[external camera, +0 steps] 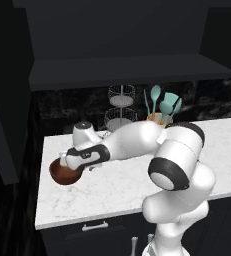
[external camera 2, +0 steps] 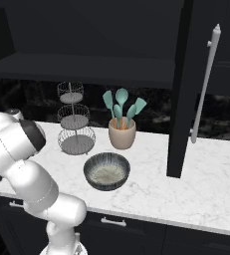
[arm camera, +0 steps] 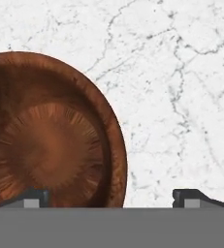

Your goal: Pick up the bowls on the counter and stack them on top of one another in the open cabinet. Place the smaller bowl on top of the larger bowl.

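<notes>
We see the arm bent low over the left end of the desk (external camera: 137,185), with its hand just above the brown bowl (external camera: 65,174), which sits near the desk's left edge, toward the front. From the hand view the fingers (arm camera: 111,197) stand wide apart and hold nothing: one fingertip (arm camera: 33,197) rises in front of the brown bowl's (arm camera: 45,135) inside, the other fingertip (arm camera: 193,197) over bare marble, so the bowl's rim falls between them; whether either tip touches the bowl we cannot tell. The grey bowl (external camera 2: 106,171) rests upright near the middle of the desk, toward its front edge, well apart from the brown one. Just behind it stands a beige crock (external camera 2: 122,133) of teal utensils, and to that crock's left a wire stand (external camera 2: 74,124) with three tiers, both near the back edge. Above the desk runs the cabinet (external camera: 132,70), its dark shelf bare.
</notes>
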